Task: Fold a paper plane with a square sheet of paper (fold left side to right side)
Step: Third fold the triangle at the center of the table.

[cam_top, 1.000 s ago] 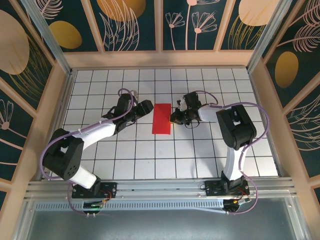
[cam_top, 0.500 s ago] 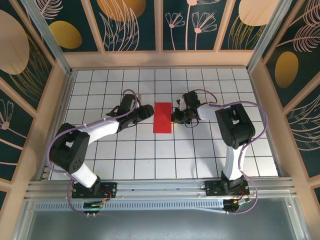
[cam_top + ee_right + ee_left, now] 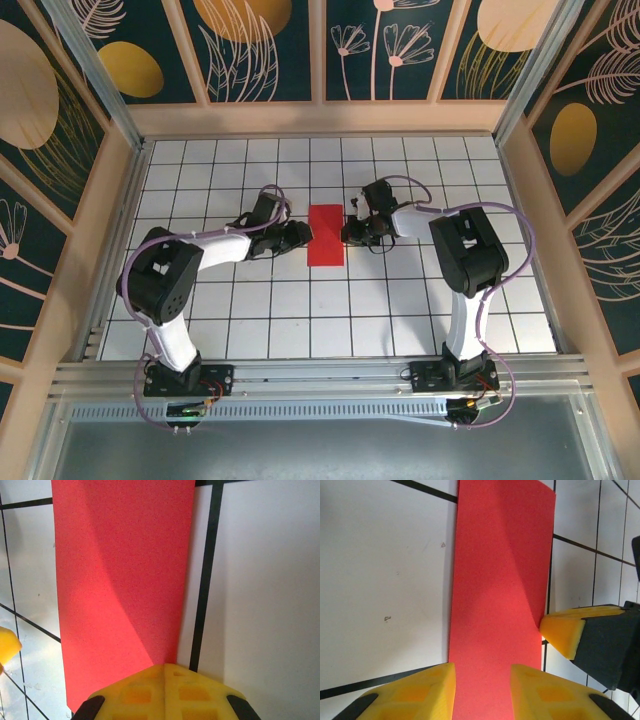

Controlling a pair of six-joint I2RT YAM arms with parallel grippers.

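Paper (image 3: 325, 236) lies folded between the parted left fingers (image 3: 420, 695), its far edge touched by closed right fingers (image 3: 150, 692), likely to steady it.

The square sheet of paper (image 3: 325, 235) is thin red paper, matt, with a fine grain. The table (image 3: 260, 310) is smooth white tile with a slight sheen and a few small specks. The left gripper (image 3: 481, 672) has pads (image 3: 415, 695) of matt yellow rubbery foam with pressed squares, and so does the right gripper (image 3: 164, 672). The arm shells (image 3: 470, 250) are glossy plastic. The near rail (image 3: 320, 375) is brushed metal, and the frame (image 3: 320, 118) is pale wood.
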